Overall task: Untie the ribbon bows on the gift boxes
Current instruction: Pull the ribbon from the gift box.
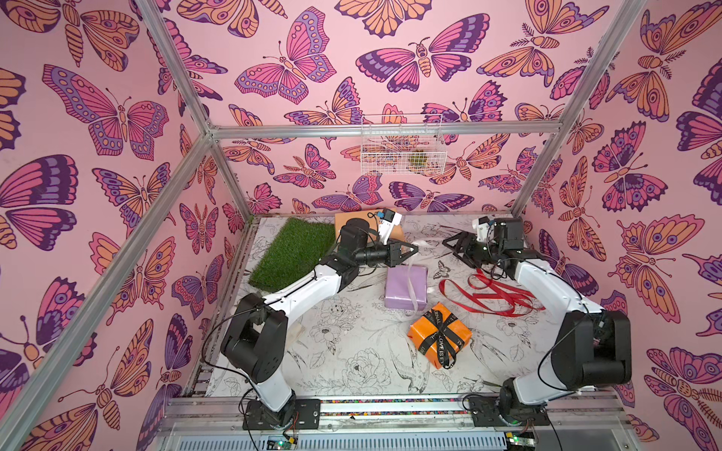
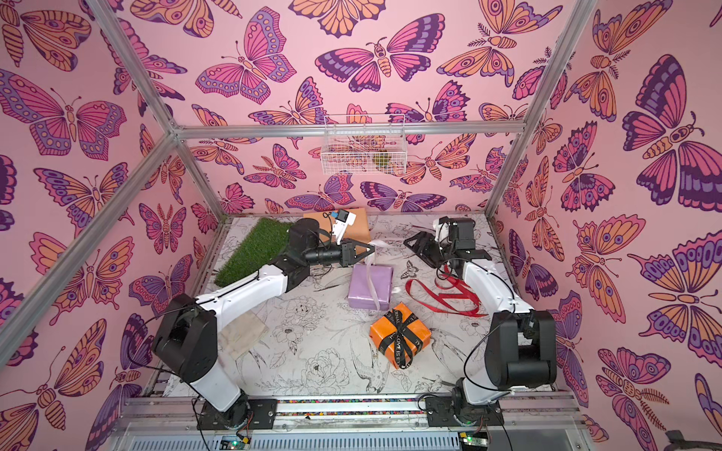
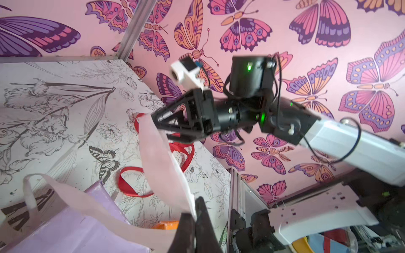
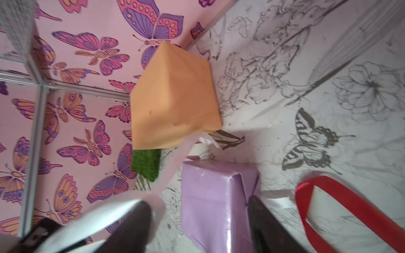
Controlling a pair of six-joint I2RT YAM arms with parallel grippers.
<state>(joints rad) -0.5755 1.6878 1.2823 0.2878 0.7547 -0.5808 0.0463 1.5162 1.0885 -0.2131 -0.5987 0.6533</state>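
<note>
butterfly-patterned pink walls enclose a bench (image 1: pixel 351 351) printed with ink flowers and birds. the left end effector (image 1: pixel 413 250) is clenched on the pale white-lilac ribbon (image 3: pixel 157 153), which trails slack from its tips down to the lilac box (image 1: pixel 398 291) near the bench's middle and loops over that box. the right end effector (image 1: pixel 449 248) hangs released just across from it, fingers spread wide with nothing gripped between them. the red ribbon (image 4: pixel 313 183) lies loose on the bench beside the right arm, off any box. the orange box (image 1: pixel 422 332), nearer the front, carries the black lettered ribbon (image 1: pixel 441 326) tied in a bow. the peach-tan box (image 1: pixel 351 222) sits bare at the back wall beside a patch of artificial grass (image 1: pixel 293 250).
</note>
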